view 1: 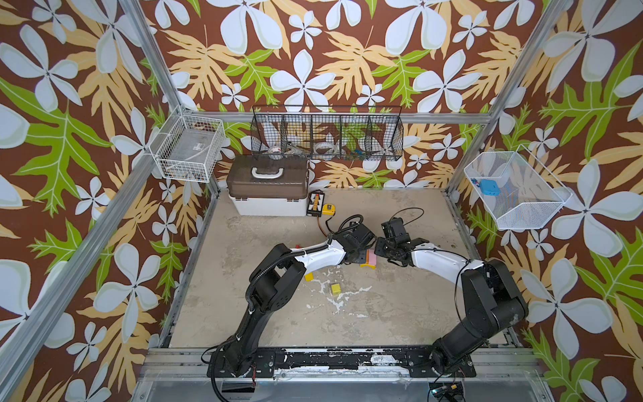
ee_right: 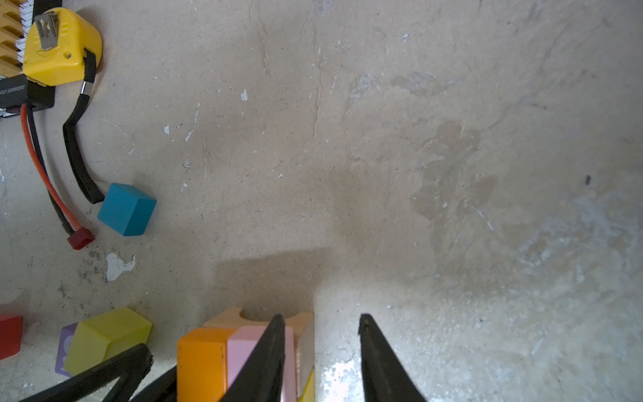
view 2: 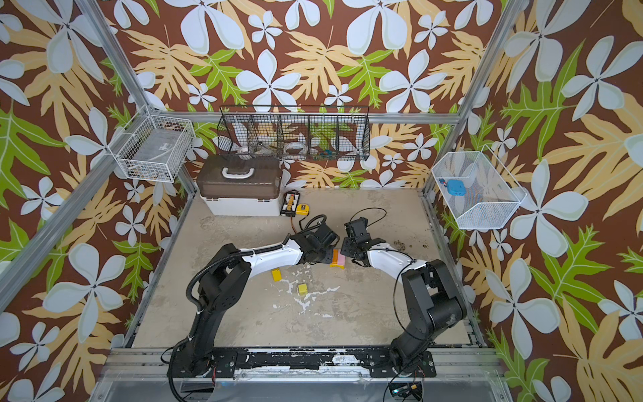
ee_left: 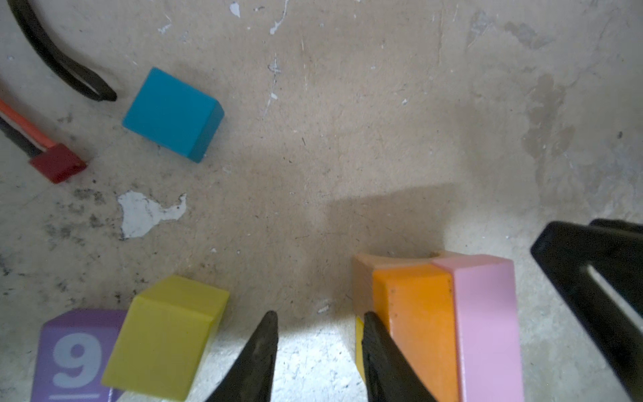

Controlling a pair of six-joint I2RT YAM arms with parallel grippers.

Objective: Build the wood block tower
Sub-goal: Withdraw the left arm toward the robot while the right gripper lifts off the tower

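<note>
The upright tower [view 1: 371, 258] stands outside both narrow, empty jaws: at 3 o'clock of the left gripper [ee_left: 318, 322], 9 o'clock of the right gripper [ee_right: 318, 322], equally near.

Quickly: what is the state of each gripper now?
Left gripper: open, holding nothing, jaws beside the orange block.
Right gripper: open, holding nothing, jaws beside the pink block.

The blocks [ee_left: 172, 115] are smooth matt painted wood; the worktop [ee_left: 348, 104] rough, stained, chipped; the tape measure [ee_right: 64, 55] glossy plastic.
</note>
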